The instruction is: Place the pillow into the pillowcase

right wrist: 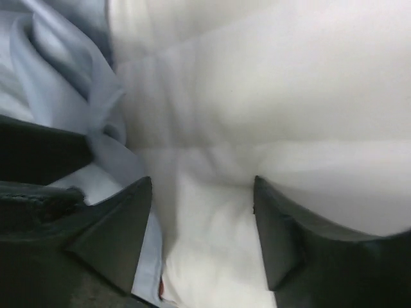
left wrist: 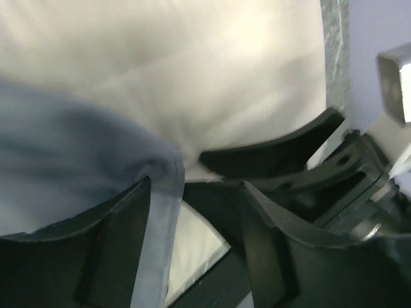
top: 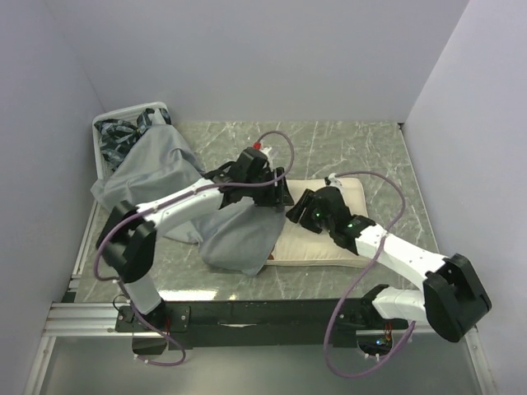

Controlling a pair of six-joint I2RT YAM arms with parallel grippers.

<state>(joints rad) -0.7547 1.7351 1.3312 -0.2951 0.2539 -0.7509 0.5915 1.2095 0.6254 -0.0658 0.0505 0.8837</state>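
Overhead camera looks down from behind both arm bases (top: 272, 317); each wrist camera peers close past its own fingers (right wrist: 289, 250), both sharing pillow (right wrist: 257, 96) beside pillowcase (right wrist: 58, 58) hem.

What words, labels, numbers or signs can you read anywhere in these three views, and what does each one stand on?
No text can be read in any view.
The pillow shows only a plain cream face, with no print visible.
The pillowcase is plain grey.
The patterned cloths in the basket show a pattern only and no writing.
The left arm and the right arm show no legible label.
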